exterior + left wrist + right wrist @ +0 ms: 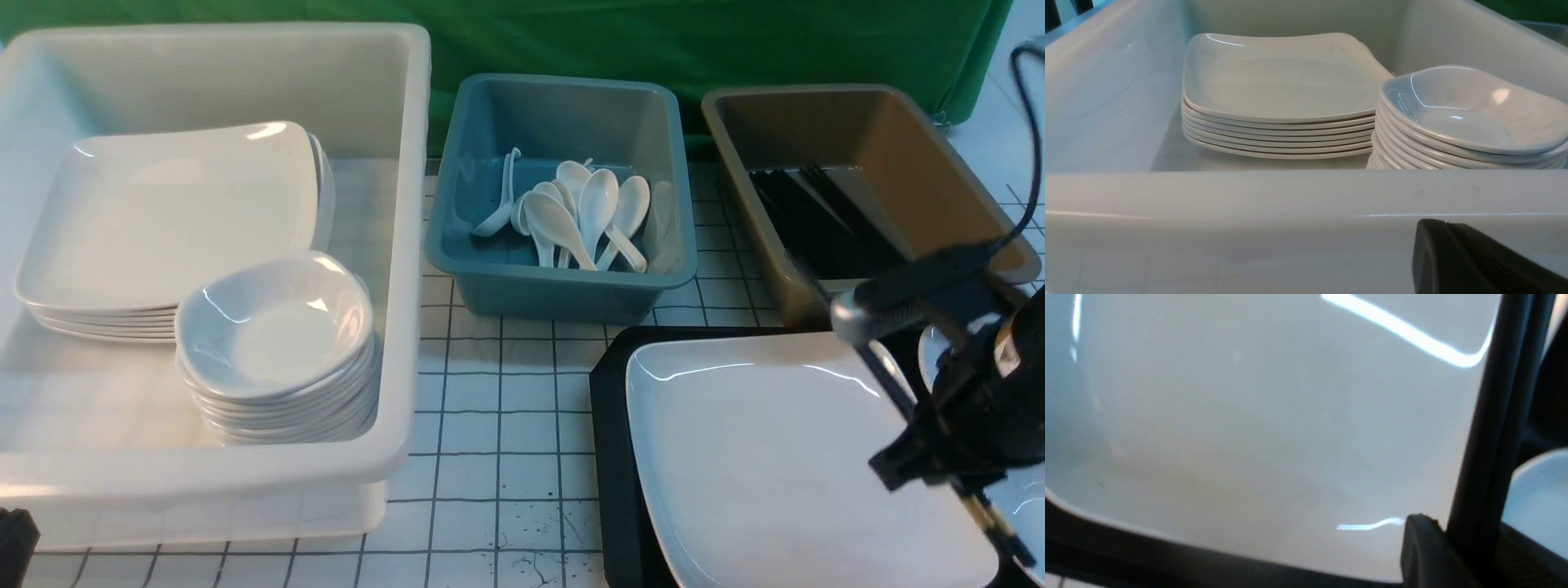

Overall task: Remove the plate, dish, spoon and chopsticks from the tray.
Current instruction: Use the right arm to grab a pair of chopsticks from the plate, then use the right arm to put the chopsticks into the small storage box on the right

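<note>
A: Where are the chopsticks [1494, 408]?
B: Over the right side of the tray [616, 457], pinched in the right gripper [951, 469]. They cross the plate [767, 457] (it lies flat on the tray).
A: And the left gripper [1457, 261]?
B: Well left of the tray, pressed together (only one finger shows).

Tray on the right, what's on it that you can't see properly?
Spoon on the tray: none seen in any view; the right arm covers the tray's right side in the front view.
Dish: cut off by the right wrist picture's edge; mostly behind the arm in front.
Plate: near edge cut off by the front view's bottom edge.
Chopsticks: blurred in the front view; ends run out of the right wrist picture.
</note>
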